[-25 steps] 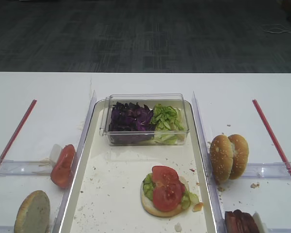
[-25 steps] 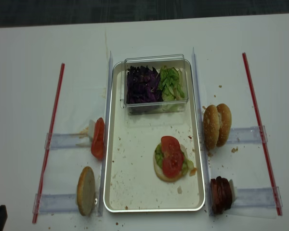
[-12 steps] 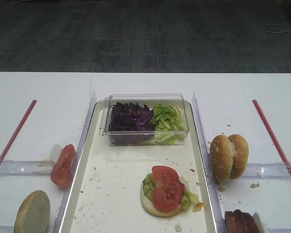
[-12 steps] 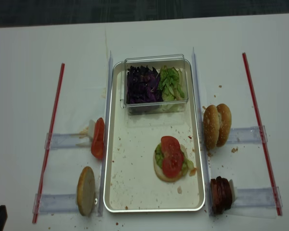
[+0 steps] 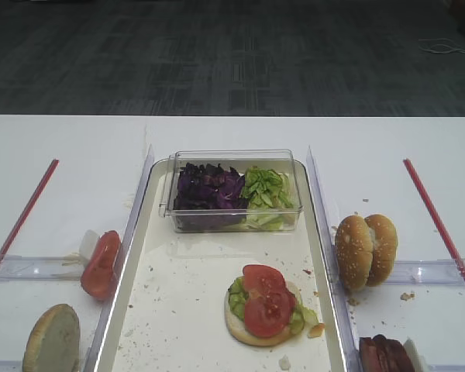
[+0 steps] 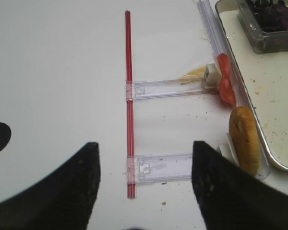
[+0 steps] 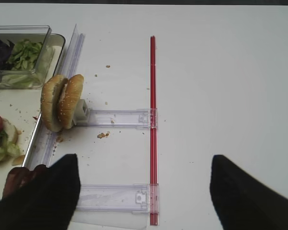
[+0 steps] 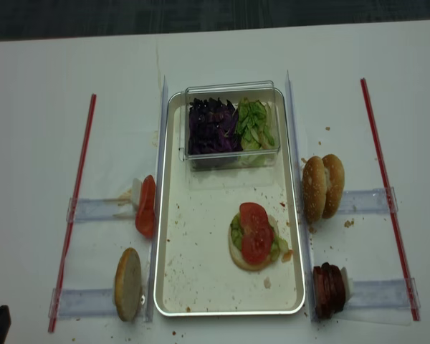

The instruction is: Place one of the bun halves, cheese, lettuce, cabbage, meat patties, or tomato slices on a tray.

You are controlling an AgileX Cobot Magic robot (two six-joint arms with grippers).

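Observation:
The white tray (image 5: pixel 178 302) holds a bun half (image 5: pixel 248 335) topped with lettuce and two tomato slices (image 5: pixel 265 302). Left of the tray, a tomato slice (image 6: pixel 224 86) and a bun half (image 6: pixel 245 139) stand on edge in clear holders. On the right stand two bun halves (image 7: pixel 62 101) and the meat patties (image 8: pixel 329 289). Cabbage (image 5: pixel 209 190) and lettuce (image 5: pixel 265 188) fill a clear box at the tray's far end. My left gripper (image 6: pixel 144 191) hangs open and empty over the table left of the tray. My right gripper (image 7: pixel 144 191) is open and empty to the tray's right.
Red strips (image 8: pixel 75 208) (image 8: pixel 385 193) run along both outer sides of the table, joined to clear holder rails (image 7: pixel 120 117). Clear upright walls (image 5: pixel 319 209) flank the tray. Crumbs dot the tray and the table. The table's far edge meets dark carpet.

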